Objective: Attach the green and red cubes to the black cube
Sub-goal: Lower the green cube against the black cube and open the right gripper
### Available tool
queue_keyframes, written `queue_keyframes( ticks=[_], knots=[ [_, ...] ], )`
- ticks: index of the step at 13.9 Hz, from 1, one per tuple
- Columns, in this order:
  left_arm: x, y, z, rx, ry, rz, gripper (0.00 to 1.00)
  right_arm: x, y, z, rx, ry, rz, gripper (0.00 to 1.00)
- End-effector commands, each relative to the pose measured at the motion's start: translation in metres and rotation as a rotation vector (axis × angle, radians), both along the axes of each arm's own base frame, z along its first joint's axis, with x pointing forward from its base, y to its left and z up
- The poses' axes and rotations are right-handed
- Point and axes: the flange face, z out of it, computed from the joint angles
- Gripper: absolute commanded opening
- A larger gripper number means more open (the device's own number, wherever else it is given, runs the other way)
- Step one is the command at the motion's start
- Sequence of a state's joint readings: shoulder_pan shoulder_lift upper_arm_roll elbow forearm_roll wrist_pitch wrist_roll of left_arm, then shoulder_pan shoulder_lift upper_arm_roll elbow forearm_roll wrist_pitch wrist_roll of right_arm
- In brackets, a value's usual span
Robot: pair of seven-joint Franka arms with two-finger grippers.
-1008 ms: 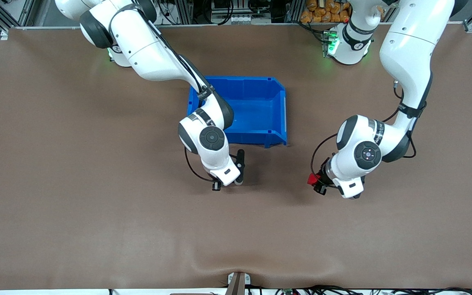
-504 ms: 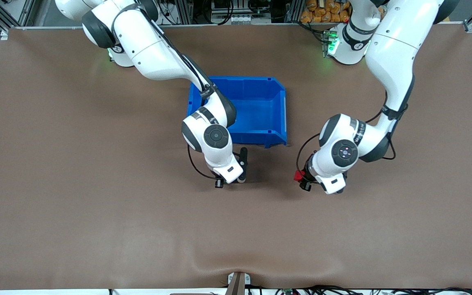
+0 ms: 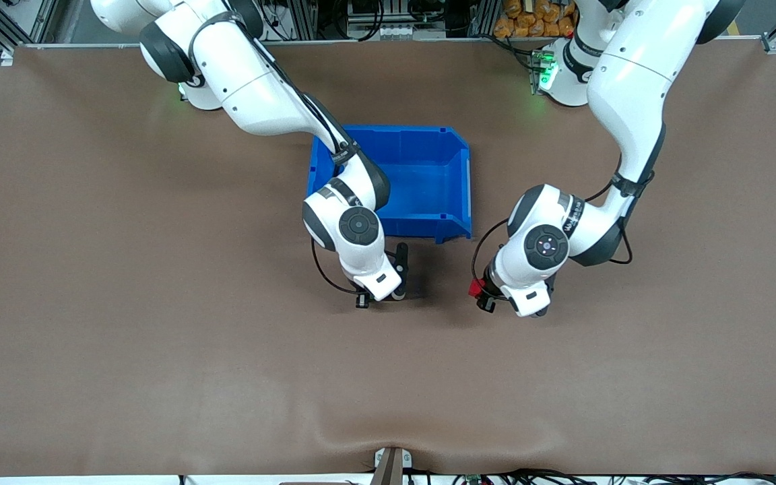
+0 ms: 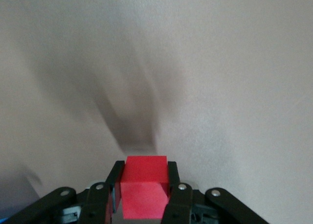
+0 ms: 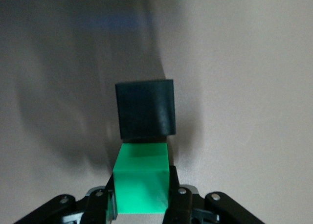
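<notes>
The right gripper (image 5: 142, 197), jaws clamped on the bright green plastic cube (image 5: 142, 185) with the matte black cube (image 5: 145, 109) stuck on it, hovers mid-worktop by the blue plastic bin (image 3: 428, 175). The left gripper (image 4: 144, 194), clamping the red cube (image 4: 144, 182), must next align and press it onto the black cube.

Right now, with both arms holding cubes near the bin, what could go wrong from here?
1. The black cube hangs on the green cube, outside the right gripper; a hard push could knock it off.
2. The left gripper clamps the red cube at its sides; a misaligned approach could miss the black cube's free face.
3. Both wrists work close beside the blue bin, so a collision seems possible.
</notes>
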State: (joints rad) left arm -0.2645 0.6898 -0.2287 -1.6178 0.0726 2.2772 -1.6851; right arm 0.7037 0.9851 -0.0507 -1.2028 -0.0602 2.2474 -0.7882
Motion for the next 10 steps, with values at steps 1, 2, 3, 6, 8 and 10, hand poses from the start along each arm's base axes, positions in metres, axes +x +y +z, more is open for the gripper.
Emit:
queue_keyframes(
  ticks=[1, 2, 3, 6, 8, 10],
  knots=[
    [0.004, -0.005, 0.000, 0.017, -0.003, 0.003, 0.00, -0.002, 0.006, -0.010, 0.021, -0.019, -0.009, 0.00],
    [0.004, -0.005, 0.001, 0.017, -0.005, 0.002, 0.00, -0.003, 0.008, -0.010, 0.025, -0.024, -0.008, 0.00],
    [0.004, -0.005, 0.001, 0.018, -0.006, 0.001, 0.00, -0.006, 0.012, -0.011, 0.031, -0.028, -0.011, 0.02],
    [0.002, -0.010, 0.001, 0.019, -0.007, -0.011, 0.00, -0.007, 0.015, -0.015, 0.044, -0.043, -0.008, 1.00],
    [0.000, -0.012, 0.001, 0.021, -0.008, -0.017, 0.00, -0.007, 0.015, -0.015, 0.046, -0.043, -0.013, 1.00],
    [0.000, -0.013, 0.001, 0.020, -0.009, -0.018, 0.00, -0.006, 0.016, -0.007, 0.054, -0.048, -0.015, 1.00]
  ],
)
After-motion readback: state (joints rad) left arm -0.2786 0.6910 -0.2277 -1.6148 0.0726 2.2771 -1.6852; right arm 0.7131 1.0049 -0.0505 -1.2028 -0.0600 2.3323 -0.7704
